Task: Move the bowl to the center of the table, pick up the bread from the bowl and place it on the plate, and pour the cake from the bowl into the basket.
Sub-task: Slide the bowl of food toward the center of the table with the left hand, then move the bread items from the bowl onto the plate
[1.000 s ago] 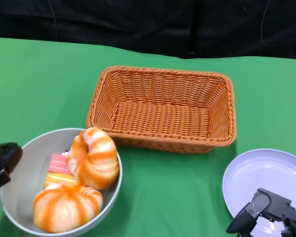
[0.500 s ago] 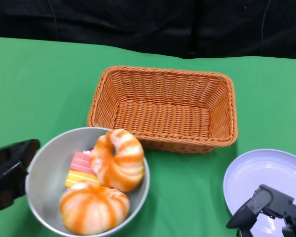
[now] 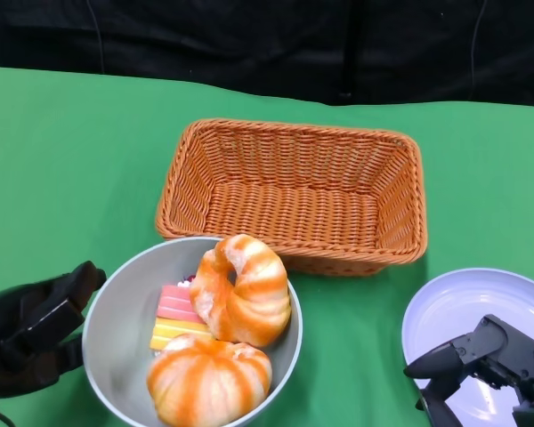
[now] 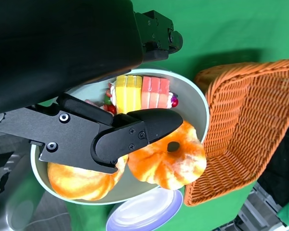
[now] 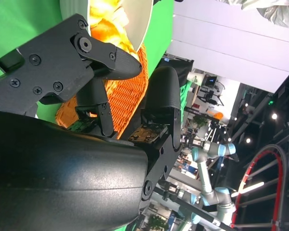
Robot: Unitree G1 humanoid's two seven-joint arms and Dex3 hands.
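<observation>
The grey bowl sits at the lower left-centre of the head view, its far rim just in front of the near wall of the wicker basket. Inside it lie two orange-and-white striped bread rolls — one leaning against the bowl's right side, the other at the lower edge of the frame — and, tucked to their left, a striped pink-and-yellow cake slice.

The left hand is at the lower left of the frame, fingers extended against the bowl's left rim; in the left wrist view one finger reaches over the bowl's rim above the rolls. Whether the hand actually grips the rim I cannot tell.

The basket stands in the middle of the frame on the green table. At the lower right lies the pale plate — the right hand hovers over its near edge, fingers mostly closed and holding nothing.
</observation>
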